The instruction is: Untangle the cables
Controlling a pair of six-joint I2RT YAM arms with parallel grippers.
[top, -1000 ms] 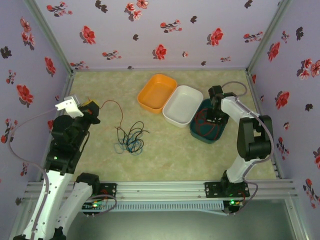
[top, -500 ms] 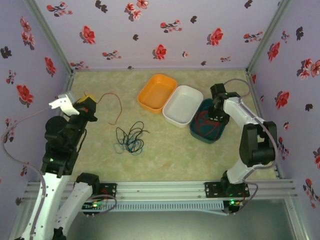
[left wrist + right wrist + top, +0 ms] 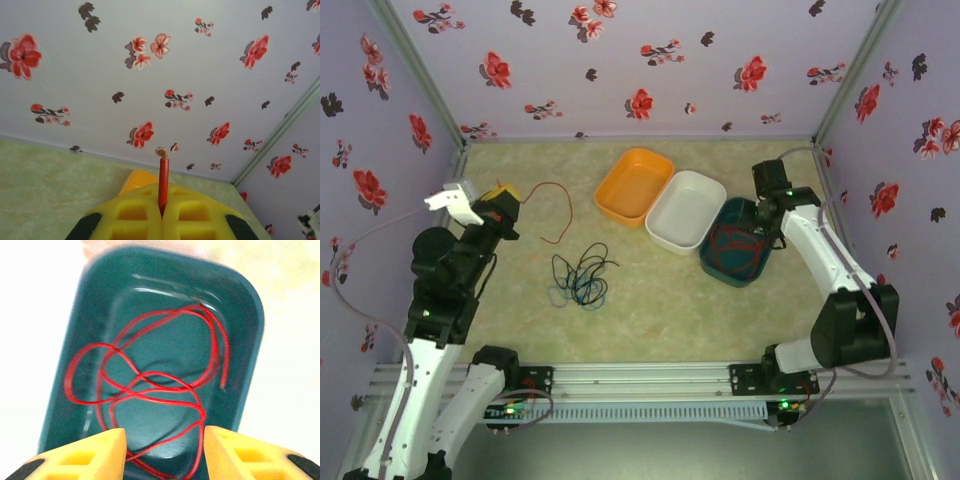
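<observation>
My left gripper (image 3: 503,200) is shut on one end of a red cable (image 3: 563,205), lifted near the left wall. The cable arcs right and down, ending just above a tangle of black and blue cables (image 3: 580,278) on the table. In the left wrist view the red cable's tip (image 3: 163,182) sticks up from the closed yellow fingers (image 3: 125,215). My right gripper (image 3: 766,218) hangs open over the teal tray (image 3: 720,277). In the right wrist view a second red cable (image 3: 150,390) lies looped in that teal tray (image 3: 250,340), below the gripper (image 3: 165,450), untouched.
An orange tray (image 3: 633,185) and a white tray (image 3: 685,210) stand side by side at the back, left of the teal one. Flowered walls close in the table on three sides. Bare tabletop lies between the tangle and the trays.
The right gripper has opened and drawn back from the teal tray, leaving the red cable inside. The left gripper pulled its red cable up, free of the tangle.
</observation>
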